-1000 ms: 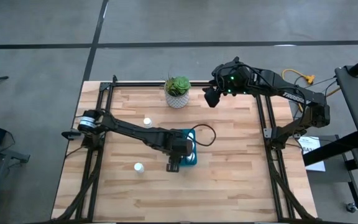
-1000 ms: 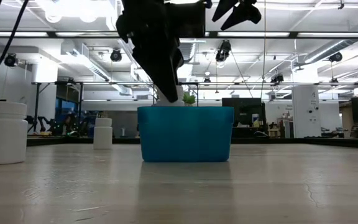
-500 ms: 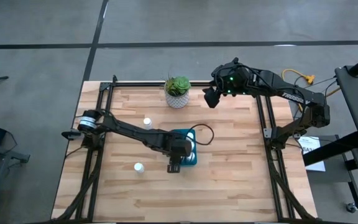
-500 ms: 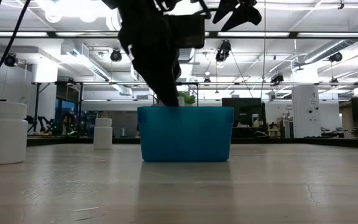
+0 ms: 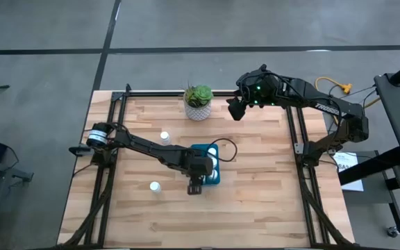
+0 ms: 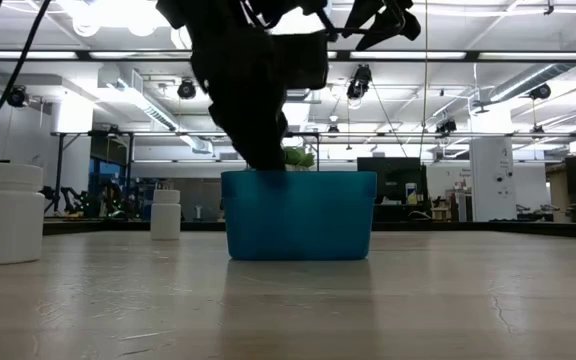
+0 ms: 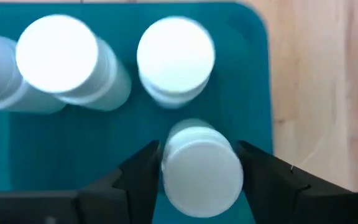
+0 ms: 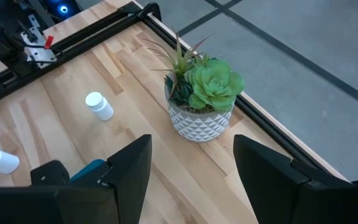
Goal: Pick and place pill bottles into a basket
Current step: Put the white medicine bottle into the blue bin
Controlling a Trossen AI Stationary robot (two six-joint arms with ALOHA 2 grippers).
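The left hand [image 7: 197,180] sits down in the basket [image 5: 209,164] at counter centre, fingers spread either side of a pill bottle [image 7: 202,168], just apart. Two bottles [image 5: 164,137] stand outside at nine o'clock. The right hand [image 5: 236,108] hangs open by the plant pot [image 5: 198,103] at twelve.

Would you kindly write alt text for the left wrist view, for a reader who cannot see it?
Looking down into the teal basket, the left end effector has its dark fingers either side of a white pill bottle. Three more white bottles stand inside, on a wooden table.
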